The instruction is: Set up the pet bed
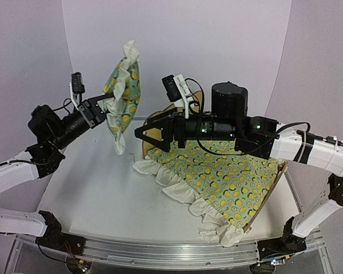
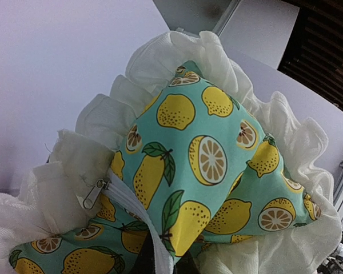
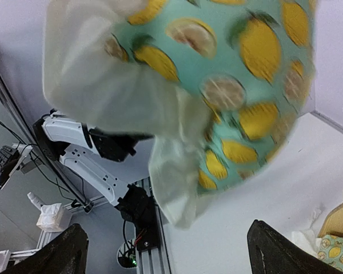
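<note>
Left gripper (image 1: 104, 106) clamped on ruffled lemon-print pillow (image 1: 124, 85), which hangs in the air over the table's (image 1: 91, 194) far-left part. Right gripper (image 1: 142, 138): jaws wide apart, holding nothing, near table centre. Pet bed (image 1: 267, 197) on right half of table, mostly under matching quilt (image 1: 228, 180); plywood rail shows at quilt's right edge

Pillow (image 2: 217, 165), teal with lemon print, white ruffle (image 2: 160, 63) all round, white zipper (image 2: 131, 200) with metal pull (image 2: 94, 194) at lower left, before a pale wall (image 2: 46, 68).
</note>
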You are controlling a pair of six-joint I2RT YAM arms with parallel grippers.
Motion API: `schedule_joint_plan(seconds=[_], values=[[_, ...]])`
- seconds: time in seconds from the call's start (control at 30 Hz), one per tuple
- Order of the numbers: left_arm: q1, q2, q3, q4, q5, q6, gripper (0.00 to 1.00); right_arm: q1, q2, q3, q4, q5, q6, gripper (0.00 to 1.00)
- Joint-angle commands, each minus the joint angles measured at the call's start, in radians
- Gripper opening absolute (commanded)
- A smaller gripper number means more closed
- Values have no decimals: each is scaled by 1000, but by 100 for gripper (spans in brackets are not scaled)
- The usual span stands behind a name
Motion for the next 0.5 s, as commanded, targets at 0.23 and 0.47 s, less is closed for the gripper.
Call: schedule_joint_plan(seconds=[0.23, 0.47], values=[[-220, 145, 44, 153, -183, 121, 0, 91, -36, -32, 181, 650, -102, 98], [-267, 195, 38, 152, -183, 143, 11, 92, -44, -43, 191, 763, -137, 60]])
